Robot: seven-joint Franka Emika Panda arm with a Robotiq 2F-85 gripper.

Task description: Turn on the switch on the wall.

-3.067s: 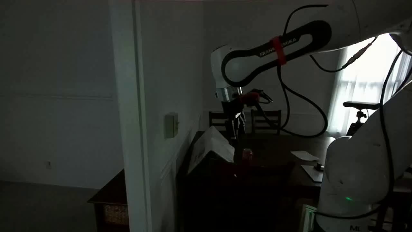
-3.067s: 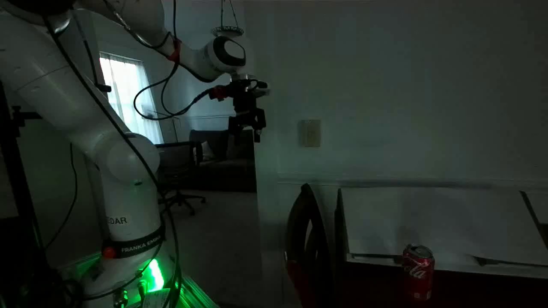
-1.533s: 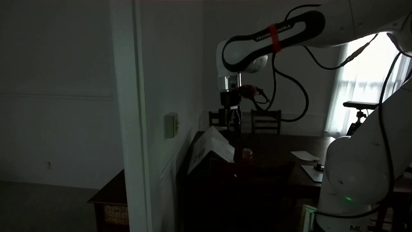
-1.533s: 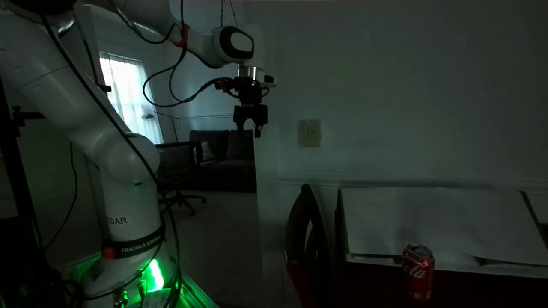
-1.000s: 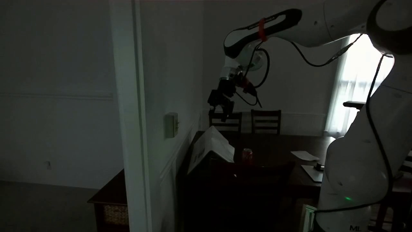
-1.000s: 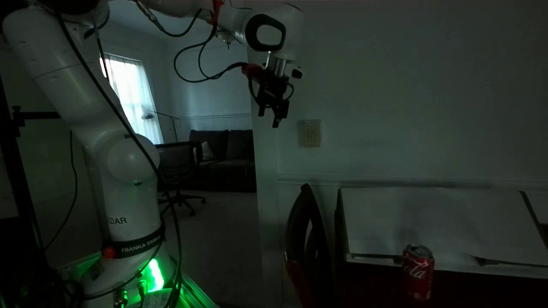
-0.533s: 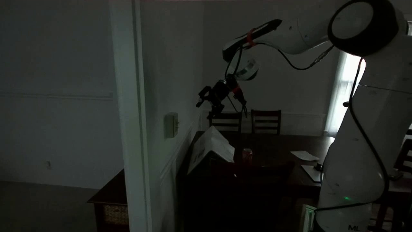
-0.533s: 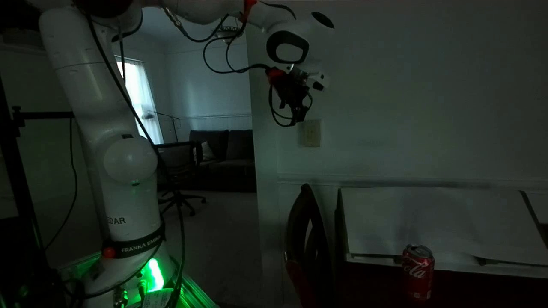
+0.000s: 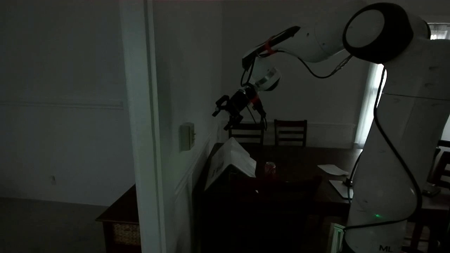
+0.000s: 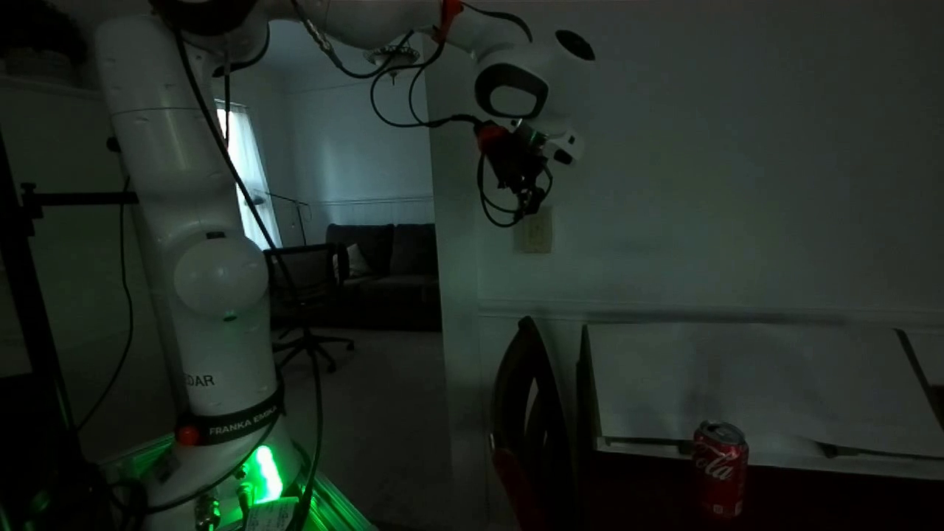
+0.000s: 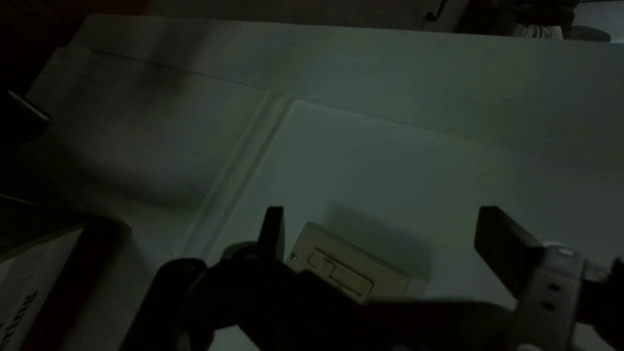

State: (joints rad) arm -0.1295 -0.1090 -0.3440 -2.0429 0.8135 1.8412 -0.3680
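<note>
ivory switch (image 11: 343, 265): wrist view, lower centre, beyond wide-spread fingers (image 11: 507, 253), toward the frame-left one; long axis slants down-right.

Switch (image 11: 350, 265): pale rectangular plate, box-like in relief, with narrow framed insert. Mounted upright on plain, pale, dimly lit wall (image 10: 708, 184), near the wall's vertical edge. On-off setting not readable.
</note>
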